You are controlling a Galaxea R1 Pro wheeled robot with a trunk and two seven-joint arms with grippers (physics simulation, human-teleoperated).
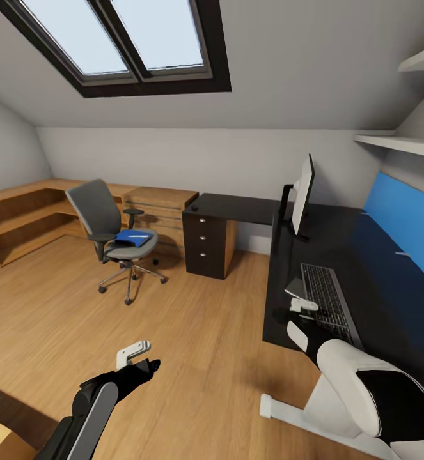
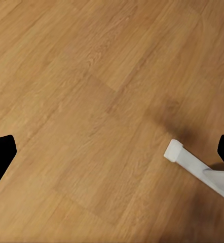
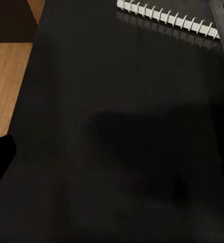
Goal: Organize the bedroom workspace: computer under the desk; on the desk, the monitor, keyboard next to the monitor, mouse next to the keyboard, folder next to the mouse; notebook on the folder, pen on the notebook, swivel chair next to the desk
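The grey swivel chair (image 1: pixel 109 223) stands out on the wood floor, apart from the desk. A blue folder (image 1: pixel 133 239) lies on its seat with a thin pale pen (image 1: pixel 137 236) on top; the notebook lies on the black desk. The black desk (image 1: pixel 378 281) carries the monitor (image 1: pixel 303 190) and the keyboard (image 1: pixel 327 300). A small dark thing, perhaps the mouse (image 1: pixel 194 207), sits on the far wing. My right gripper (image 1: pixel 300 304) hovers open over the desk's front edge beside the keyboard (image 3: pixel 168 20). My left gripper (image 1: pixel 137 355) hangs open over bare floor. The computer is out of view.
A black drawer unit (image 1: pixel 208 246) closes the desk's far end. Low light-wood cabinets (image 1: pixel 20 217) line the back left wall. White shelves (image 1: pixel 400 142) hang above the blue back panel (image 1: pixel 407 217). The desk's white foot (image 1: pixel 272 406) (image 2: pixel 193 163) juts onto the floor.
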